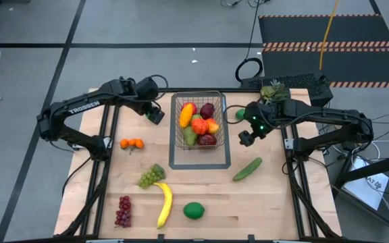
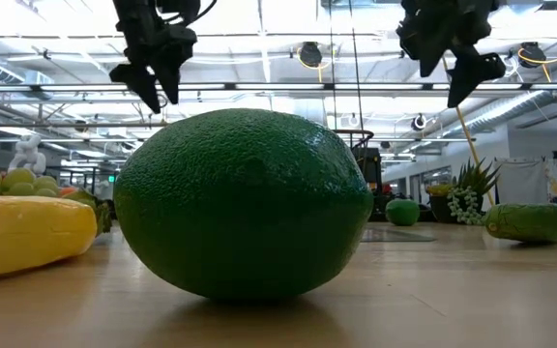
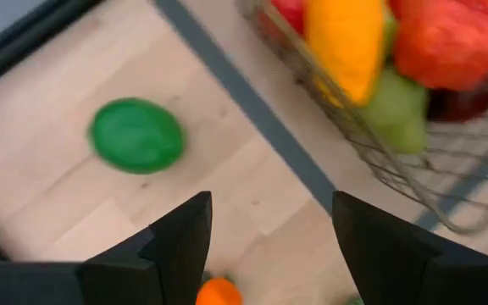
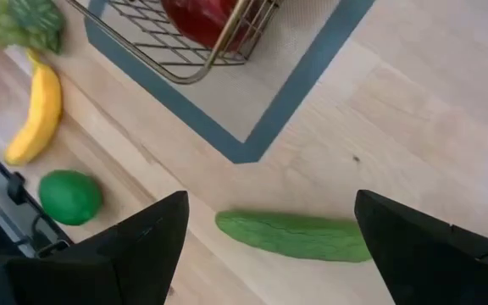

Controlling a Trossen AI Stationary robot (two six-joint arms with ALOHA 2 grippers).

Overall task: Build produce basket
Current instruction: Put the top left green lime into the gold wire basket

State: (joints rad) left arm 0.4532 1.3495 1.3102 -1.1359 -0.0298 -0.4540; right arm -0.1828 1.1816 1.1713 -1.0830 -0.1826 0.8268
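Note:
The wire-mesh basket stands mid-table inside a flat grey outline and holds a yellow mango, red apples and a green pear. My left gripper hovers open beside the basket's left wall, holding nothing. My right gripper hovers open to the right of the basket, above the cucumber, which lies on the wood. On the table lie a lime, a banana, green grapes, red grapes and small oranges.
A second lime lies right of the basket near the far edge, with a small pineapple-like plant behind it. Black frame rails run along the table's left and right sides. Bare wood shows right of the near lime.

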